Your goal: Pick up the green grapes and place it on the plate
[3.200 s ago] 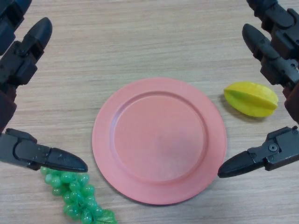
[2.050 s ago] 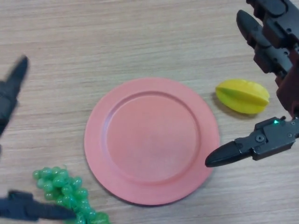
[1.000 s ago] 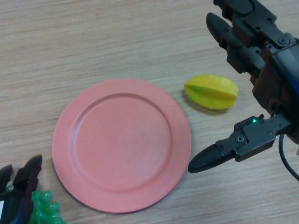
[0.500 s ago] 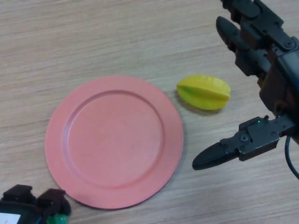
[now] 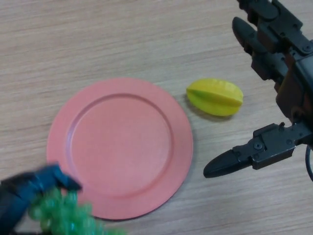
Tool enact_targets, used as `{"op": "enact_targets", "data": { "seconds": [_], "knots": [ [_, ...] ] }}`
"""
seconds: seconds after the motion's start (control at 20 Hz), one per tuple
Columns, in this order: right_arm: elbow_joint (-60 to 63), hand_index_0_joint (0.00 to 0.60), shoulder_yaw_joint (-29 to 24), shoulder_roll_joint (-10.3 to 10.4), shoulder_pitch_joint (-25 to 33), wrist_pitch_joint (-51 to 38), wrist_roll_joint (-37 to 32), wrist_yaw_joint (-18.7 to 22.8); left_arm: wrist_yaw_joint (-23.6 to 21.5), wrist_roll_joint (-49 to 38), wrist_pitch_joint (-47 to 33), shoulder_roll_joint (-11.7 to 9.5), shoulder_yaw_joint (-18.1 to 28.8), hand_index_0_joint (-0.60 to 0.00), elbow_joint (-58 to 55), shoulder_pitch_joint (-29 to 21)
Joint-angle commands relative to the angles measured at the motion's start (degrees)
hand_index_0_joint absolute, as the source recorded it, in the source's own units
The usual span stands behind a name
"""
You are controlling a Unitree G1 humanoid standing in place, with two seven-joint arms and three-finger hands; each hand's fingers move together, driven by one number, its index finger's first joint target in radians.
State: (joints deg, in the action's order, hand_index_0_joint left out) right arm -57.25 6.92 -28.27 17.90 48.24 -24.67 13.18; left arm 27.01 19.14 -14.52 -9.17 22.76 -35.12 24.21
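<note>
The green grapes point(image 5: 63, 218) show at the bottom left, overlapping the near-left rim of the pink plate point(image 5: 120, 147). My left hand point(image 5: 27, 191) comes in from the bottom left corner and its fingers curl over the top of the bunch. The grapes look raised off the table beneath the hand. Part of the bunch is cut off by the lower edge of the view. My right hand point(image 5: 293, 88) is open at the right, to the right of the plate, holding nothing.
A yellow star fruit point(image 5: 215, 97) lies on the wooden table point(image 5: 122, 39) just right of the plate, between the plate and my right hand.
My left hand closed over the grapes at the bottom left and has come up with the bunch, which now shows larger at the plate's near-left rim. The right hand has barely moved.
</note>
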Motion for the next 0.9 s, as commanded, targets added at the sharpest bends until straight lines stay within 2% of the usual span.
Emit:
{"op": "enact_targets", "data": {
  "seconds": [0.05, 0.15, 0.2, 0.3, 0.35, 0.45, 0.55, 0.6, 0.65, 0.7, 0.75, 0.8, 0.85, 0.9],
  "knots": [
    [-2.75, 0.0, -3.12, -2.66, 1.98, -9.56, -1.85, 2.58, -0.31, -8.09, 6.43, -1.74, 5.52, -0.6, -7.51, -2.2],
    [-2.75, 0.0, -3.19, -3.26, 2.25, -9.36, -2.55, 3.18, -0.58, -11.18, 14.86, -1.73, 6.2, -0.6, -10.58, -6.5],
    [-2.75, 0.0, -3.1, -3.43, 2.26, -9.46, -2.62, 3.33, -1.11, -10.33, 15.82, -1.72, 6.2, -0.6, -10.83, -8.31],
    [-2.75, 0.0, -3.28, -3.53, 2.07, -9.6, -2.72, 3.24, -3.06, -4.84, 12.78, -2.13, 5.0, -0.6, -9.59, -12.67],
    [-2.75, 0.0, -3.45, -3.57, 1.84, -9.81, -2.58, 3.0, -5.91, -1.37, 9.42, -3.16, 4.66, -0.6, -8.16, -15.1],
    [-2.75, 0.0, -3.74, -3.3, 1.51, -10.18, -2.0, 2.45, -8.8, 3.08, 10.83, -5.08, 2.27, -0.6, -7.37, -18.87],
    [-2.75, 0.0, -3.93, -2.44, 1.14, -9.97, -0.72, 1.33, -11.38, 5.06, 12.21, -6.04, 0.03, -0.6, -7.51, -20.27],
    [-2.75, 0.0, -3.97, -2.36, 1.12, -9.93, -0.63, 1.23, -11.49, 4.94, 12.36, -6.01, -0.06, -0.55, -7.62, -20.22],
    [-2.75, 0.0, -4.09, -2.16, 1.09, -9.82, -0.4, 0.94, -11.62, 4.8, 12.82, -5.97, -0.39, -0.4, -7.81, -20.19],
    [-2.75, 0.0, -4.2, -1.91, 1.06, -9.72, -0.08, 0.62, -11.72, 4.95, 13.19, -6.04, -0.77, -0.301, -7.87, -20.18],
    [-2.75, 0.0, -4.35, -1.13, 1.01, -9.42, 1.01, -0.3, -11.66, 5.83, 13.82, -6.33, -1.67, -0.15, -7.77, -20.02],
    [-2.75, 0.0, -4.42, -0.21, 0.95, -9.09, 2.33, -1.39, -11.45, 6.73, 14.24, -6.55, -2.39, -0.051, -7.63, -19.85],
    [-2.75, 0.0, -4.44, 1.01, 0.82, -8.67, 3.94, -2.79, -11.04, 7.48, 14.54, -6.77, -2.63, 0.0, -7.71, -19.74],
    [-2.75, 0.0, -4.35, 1.5, 0.83, -8.4, 4.55, -3.27, -11.0, 7.39, 14.48, -6.85, -2.37, 0.0, -7.84, -19.85]
  ]
}}
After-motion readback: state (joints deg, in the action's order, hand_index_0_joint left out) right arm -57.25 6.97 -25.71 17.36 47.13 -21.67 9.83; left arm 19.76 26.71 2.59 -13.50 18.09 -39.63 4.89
